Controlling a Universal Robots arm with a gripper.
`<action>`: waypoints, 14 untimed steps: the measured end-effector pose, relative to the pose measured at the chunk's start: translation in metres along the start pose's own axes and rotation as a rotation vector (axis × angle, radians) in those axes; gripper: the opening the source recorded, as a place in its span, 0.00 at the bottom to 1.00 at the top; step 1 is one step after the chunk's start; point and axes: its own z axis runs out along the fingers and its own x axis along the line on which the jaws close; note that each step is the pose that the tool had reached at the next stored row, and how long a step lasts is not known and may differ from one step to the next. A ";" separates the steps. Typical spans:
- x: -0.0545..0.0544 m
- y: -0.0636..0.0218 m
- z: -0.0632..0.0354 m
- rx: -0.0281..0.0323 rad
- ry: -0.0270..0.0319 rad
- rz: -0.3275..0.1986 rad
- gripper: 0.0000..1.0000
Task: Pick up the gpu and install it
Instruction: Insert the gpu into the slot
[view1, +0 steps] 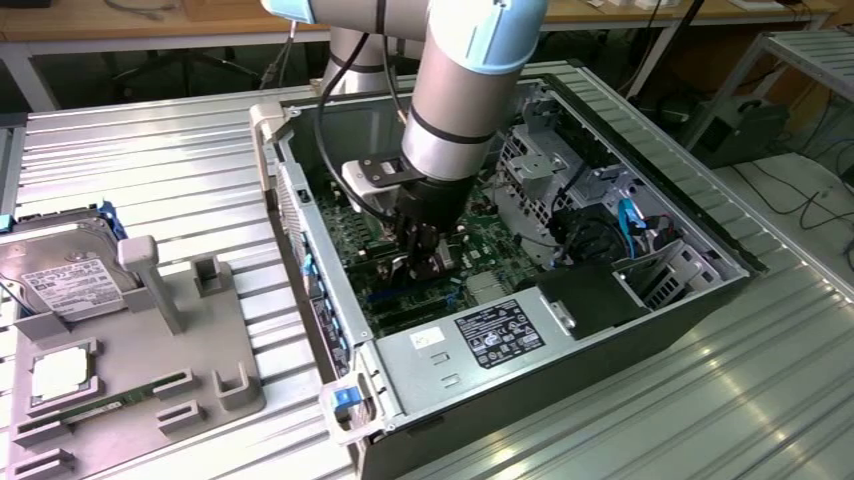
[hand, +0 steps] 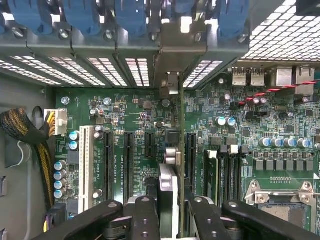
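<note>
My gripper (view1: 424, 262) is down inside the open computer case (view1: 307, 200), just above the green motherboard (view1: 501, 245). In the wrist view it (hand: 170, 222) is shut on the gpu (hand: 168, 192), a thin dark card seen edge-on between the black fingers (hand: 145, 215). The card stands upright on its long edge. Its silvery bracket end (hand: 172, 55) lies against the case's rear slot openings. It sits between the black expansion slots (hand: 128, 160) and another slot (hand: 191, 160). Whether its edge is in a slot is hidden by the card itself.
A silver hard drive (view1: 67, 270), a green memory stick (view1: 94, 408) and a square chip (view1: 60, 372) rest on the grey fixture (view1: 174, 350) at the exterior view's left. The power supply (view1: 507, 335), drive cage (view1: 534, 160), braided cables (hand: 25, 135) and processor socket (hand: 282, 200) crowd the case.
</note>
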 end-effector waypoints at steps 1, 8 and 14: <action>0.000 0.0000 0.0005 0.0000 -0.0001 -0.001 0.28; 0.000 0.0001 0.0006 0.0000 -0.0002 -0.001 0.28; 0.000 0.0002 0.0016 0.0011 -0.0033 0.000 0.29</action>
